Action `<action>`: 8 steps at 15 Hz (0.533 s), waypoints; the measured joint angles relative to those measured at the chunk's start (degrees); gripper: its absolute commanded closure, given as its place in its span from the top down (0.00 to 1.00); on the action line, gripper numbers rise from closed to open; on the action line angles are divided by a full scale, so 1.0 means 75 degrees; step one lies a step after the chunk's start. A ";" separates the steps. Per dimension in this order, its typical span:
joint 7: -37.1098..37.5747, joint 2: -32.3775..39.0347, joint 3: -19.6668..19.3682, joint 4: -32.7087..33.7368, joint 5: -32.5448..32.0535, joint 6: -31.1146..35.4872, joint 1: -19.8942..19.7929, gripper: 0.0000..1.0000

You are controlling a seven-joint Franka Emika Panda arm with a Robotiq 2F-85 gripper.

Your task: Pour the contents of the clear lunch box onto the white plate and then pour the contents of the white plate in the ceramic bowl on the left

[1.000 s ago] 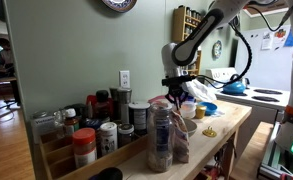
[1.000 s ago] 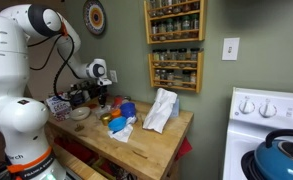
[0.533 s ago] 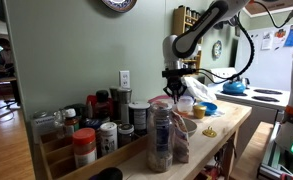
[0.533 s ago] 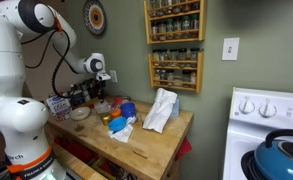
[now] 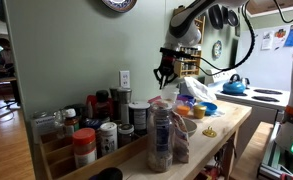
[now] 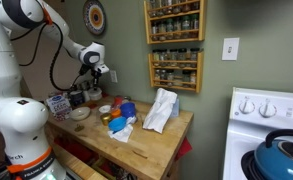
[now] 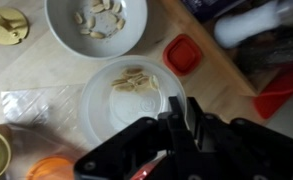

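In the wrist view the white plate is held up above the wooden counter with a few pale food pieces on it. Beyond it stands the ceramic bowl (image 7: 61,25), which also holds pale pieces. A clear see-through plastic bag lies beside the plate, and a red lid (image 7: 184,53) lies on the other side. My gripper (image 7: 185,102) holds the plate's near rim between its fingers. In both exterior views the gripper (image 5: 164,72) (image 6: 93,72) hangs well above the counter.
Tall jars (image 5: 161,135) and a spice rack (image 5: 81,140) crowd one end of the counter. A blue bowl (image 5: 208,108), a yellow item (image 5: 209,131) and a white bag (image 6: 161,110) lie on the wood. A wall shelf (image 6: 174,45) hangs behind.
My arm has risen steadily from just above the counter to well over it. The gripper stayed shut. The plate has risen with it; the bowl has not moved.
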 measured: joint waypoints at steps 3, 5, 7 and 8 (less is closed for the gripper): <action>-0.0800 0.0161 0.0006 0.0205 0.1077 -0.0008 -0.0037 0.12; -0.0869 0.0229 0.0009 0.0251 0.1154 -0.0008 -0.0039 0.12; -0.0870 0.0254 0.0014 0.0277 0.1160 -0.0008 -0.0039 0.03; -0.0870 0.0258 0.0014 0.0284 0.1157 -0.0008 -0.0039 0.03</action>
